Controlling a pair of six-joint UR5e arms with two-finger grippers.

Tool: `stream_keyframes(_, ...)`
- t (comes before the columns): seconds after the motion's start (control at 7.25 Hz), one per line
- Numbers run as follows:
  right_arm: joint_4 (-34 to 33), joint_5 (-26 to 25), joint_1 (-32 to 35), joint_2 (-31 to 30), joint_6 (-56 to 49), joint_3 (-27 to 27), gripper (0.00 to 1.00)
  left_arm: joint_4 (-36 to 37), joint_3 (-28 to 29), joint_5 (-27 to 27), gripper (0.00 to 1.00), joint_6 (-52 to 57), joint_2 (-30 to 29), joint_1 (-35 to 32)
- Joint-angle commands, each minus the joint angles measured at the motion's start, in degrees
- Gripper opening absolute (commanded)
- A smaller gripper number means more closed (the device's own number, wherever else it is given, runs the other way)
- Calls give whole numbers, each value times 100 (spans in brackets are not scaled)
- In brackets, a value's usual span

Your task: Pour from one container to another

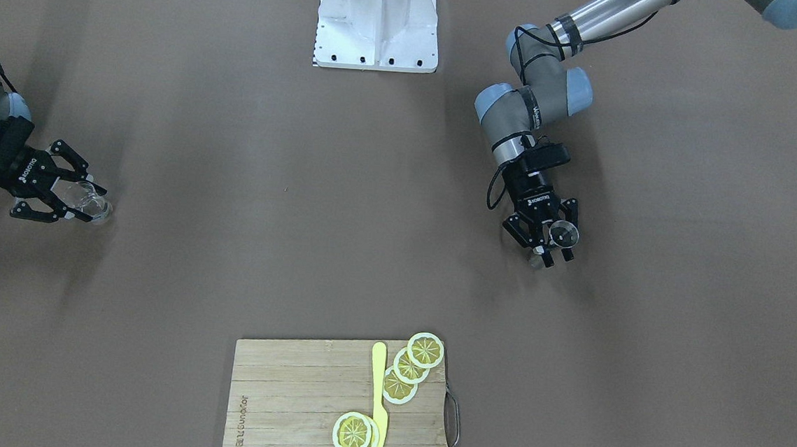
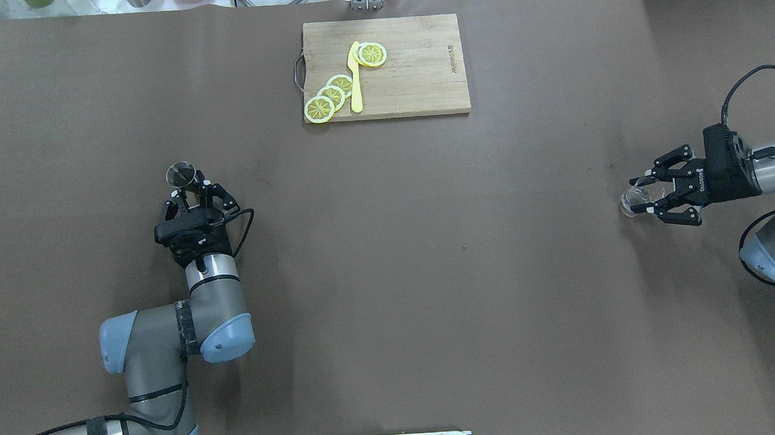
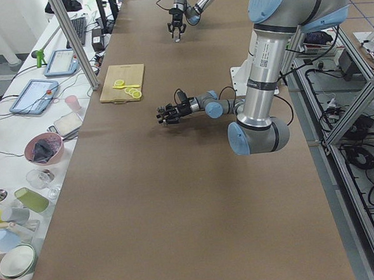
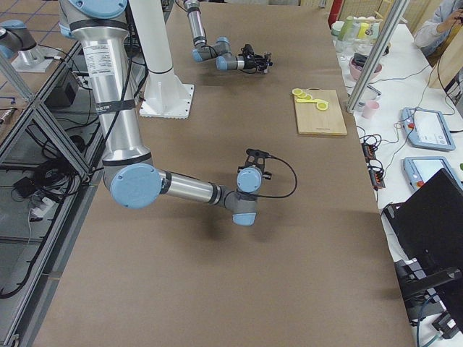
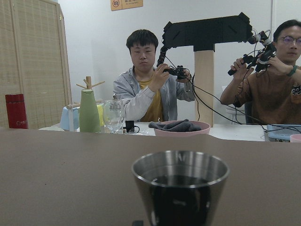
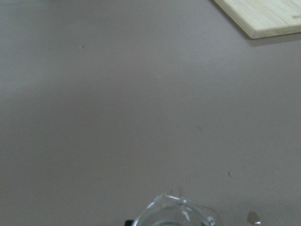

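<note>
The grey steel jigger point(image 1: 565, 233) point(image 2: 179, 174) stands upright between the fingers of my left gripper point(image 1: 553, 245) point(image 2: 190, 188), which is still closing on its middle. In the left wrist view the jigger point(image 5: 180, 188) fills the bottom centre, and its inside looks dark. Far across the table, my right gripper point(image 1: 81, 200) point(image 2: 645, 197) is shut on the small clear glass point(image 1: 91, 203) point(image 2: 634, 199), held low over the table and tilted. Only the rim of the glass point(image 6: 175, 213) shows at the bottom edge of the right wrist view.
A wooden cutting board point(image 2: 413, 77) point(image 1: 289, 384) lies at the far middle edge with lemon slices point(image 2: 331, 96) and a yellow knife point(image 2: 355, 80) on it. The white robot base point(image 1: 377, 26) sits at the near middle. Operators and dishes show beyond the far edge.
</note>
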Motion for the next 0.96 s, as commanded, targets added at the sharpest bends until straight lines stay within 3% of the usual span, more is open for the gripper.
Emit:
stream_keyframes(0.0,-572,44,98,0,174,489,0,-3,-11,-4,24,-6,1,-16)
stream_keyframes(0.28,-1108,36,125,52,219,964,0,-3,-107,-13,23,11,19,-120)
stream_keyframes(0.41,-1354,36,125,96,176,1167,0,-3,-238,-4,14,46,54,-147)
stream_keyframes(0.55,-1661,10,134,184,-42,1377,0,6,-379,-4,13,55,80,-182)
stream_keyframes(0.69,-2125,-165,125,228,-131,1667,0,6,-371,4,2,55,80,-192)
stream_keyframes(0.83,-2582,-436,108,281,-141,2035,0,6,-371,-39,0,55,80,-209)
